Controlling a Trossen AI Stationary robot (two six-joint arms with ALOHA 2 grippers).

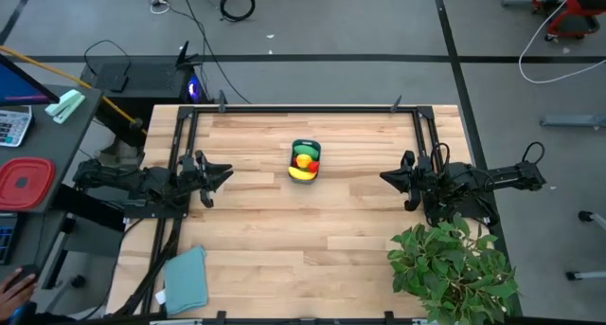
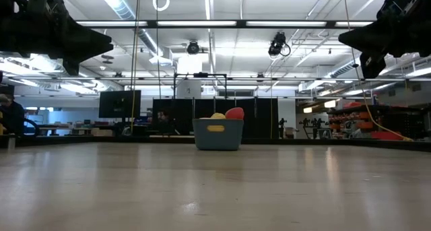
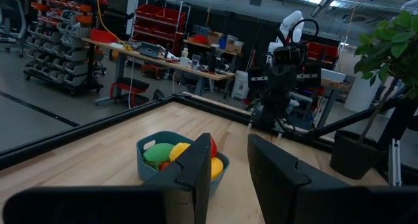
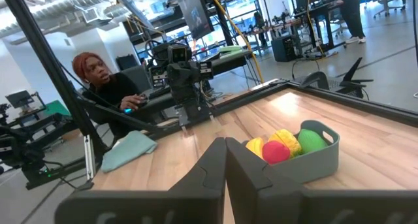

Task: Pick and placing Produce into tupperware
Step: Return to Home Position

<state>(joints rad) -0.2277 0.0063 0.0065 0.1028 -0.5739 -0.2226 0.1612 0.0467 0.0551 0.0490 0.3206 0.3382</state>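
Note:
The teal-blue tupperware (image 1: 305, 161) stands on the middle of the wooden table, a little toward the far edge. It holds the produce: a green piece (image 1: 305, 151), a red piece (image 1: 304, 161) and two yellow pieces (image 1: 303, 173). The tub also shows in the low view (image 2: 217, 134), the left wrist view (image 3: 151, 164) and the right wrist view (image 4: 313, 157). My left gripper (image 1: 227, 171) hovers left of the tub, open and empty (image 3: 228, 145). My right gripper (image 1: 383, 178) hovers right of it, shut and empty (image 4: 225, 142). Both point at the tub.
A leafy potted plant (image 1: 454, 268) stands at the table's near right corner. A folded teal cloth (image 1: 187, 276) lies at the near left. A red square container (image 1: 24, 183) sits on a side desk to the left. A person (image 4: 98, 74) sits beyond the table's left side.

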